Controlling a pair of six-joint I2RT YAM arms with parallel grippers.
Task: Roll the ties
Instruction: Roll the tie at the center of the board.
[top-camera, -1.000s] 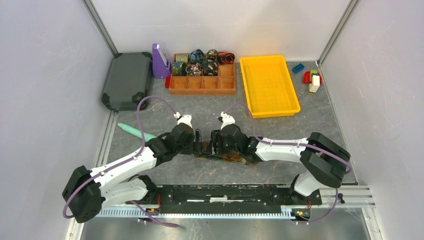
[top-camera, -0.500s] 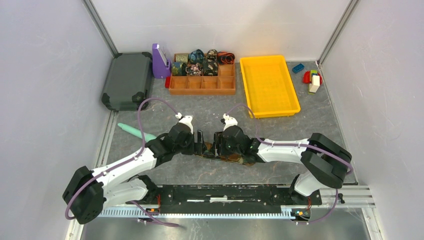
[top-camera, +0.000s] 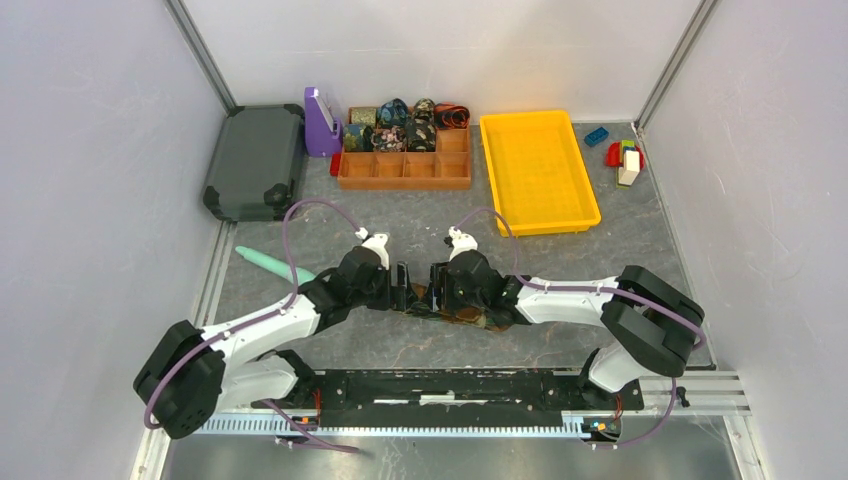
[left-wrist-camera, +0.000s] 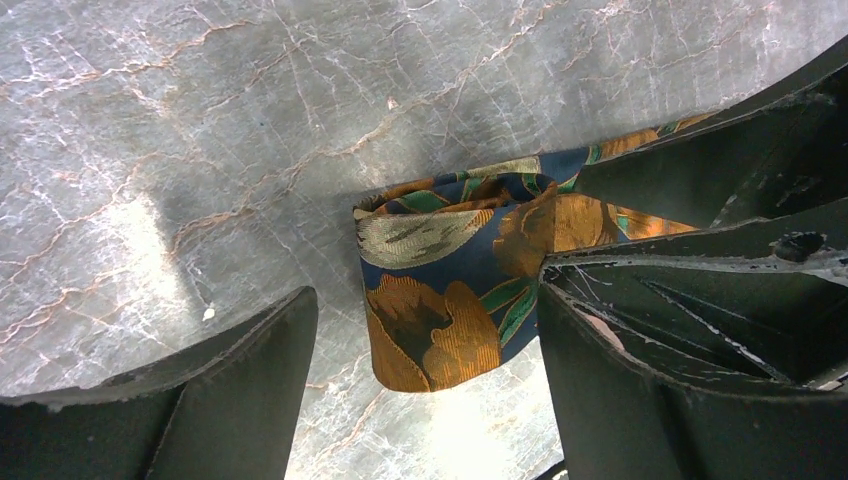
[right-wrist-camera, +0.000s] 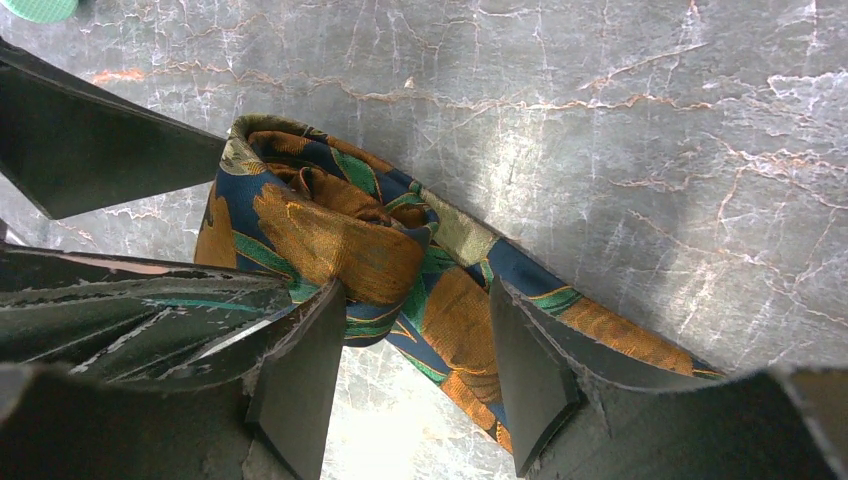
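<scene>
Left jaws stand wide apart around the tie (left-wrist-camera: 440, 300), its coil only started. Right jaws straddle its flat tail; pinching or not, I cannot tell. Beyond both jaws, rolled ties (top-camera: 400, 125) sit in a box (top-camera: 405, 170); this tail remains unrolled.

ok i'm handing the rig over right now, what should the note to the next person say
Fingers: the left gripper is open, wide on either side of the coiled end of the tie and not clamping it. The right gripper is open, straddling the tie just behind the coil, with one finger over the flat tail.
Things: this tie lies mid-table between the arms. The rolled ties sit in the back compartments of the orange organizer.
Done: those ties are stored and this roll is started.
Left: roll up the tail, then probably move the coil to the organizer. No other loose tie is in view.
</scene>
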